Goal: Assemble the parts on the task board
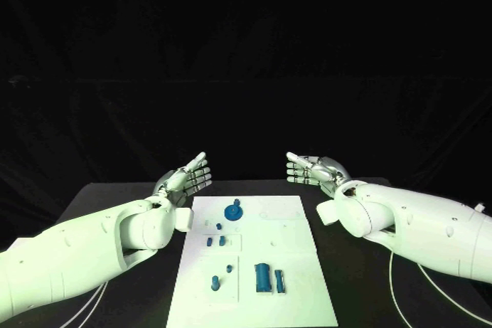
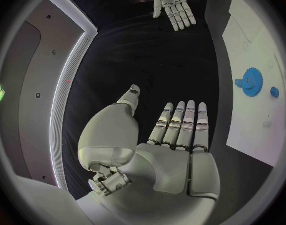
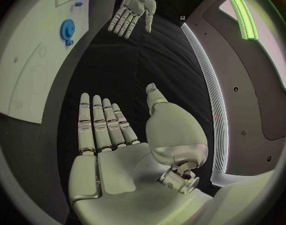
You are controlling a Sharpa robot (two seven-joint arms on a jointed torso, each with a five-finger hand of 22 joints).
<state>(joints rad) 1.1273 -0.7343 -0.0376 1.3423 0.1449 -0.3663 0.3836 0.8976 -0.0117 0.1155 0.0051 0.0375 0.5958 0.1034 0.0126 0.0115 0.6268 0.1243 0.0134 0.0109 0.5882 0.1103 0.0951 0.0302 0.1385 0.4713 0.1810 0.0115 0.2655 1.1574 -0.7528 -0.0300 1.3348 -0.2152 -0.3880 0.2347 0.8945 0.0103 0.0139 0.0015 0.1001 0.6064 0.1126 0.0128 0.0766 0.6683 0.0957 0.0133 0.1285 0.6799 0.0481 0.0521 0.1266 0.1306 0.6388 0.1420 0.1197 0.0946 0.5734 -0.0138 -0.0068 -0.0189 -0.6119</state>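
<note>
The white task board (image 1: 297,271) lies in the middle of the black table. A blue gear (image 1: 234,213) sits near the board's far end, also seen as the blue gear (image 2: 250,81) and the blue gear (image 3: 67,29). Several small blue pegs (image 1: 215,240) lie mid-board, and two blue blocks (image 1: 264,277) lie nearer me. My left hand (image 1: 185,176) hovers beyond the board's far left corner, fingers straight and apart, holding nothing. My right hand (image 1: 313,168) hovers beyond the far right corner, likewise flat and empty. My left hand (image 2: 178,130) and right hand (image 3: 105,125) face each other, palms inward.
The black table (image 1: 113,200) runs beside the board on the left and the right. Both white forearms (image 1: 92,250) reach in at an angle to the board's long sides. Thin cables (image 1: 405,299) hang near the right arm at the table's near edge.
</note>
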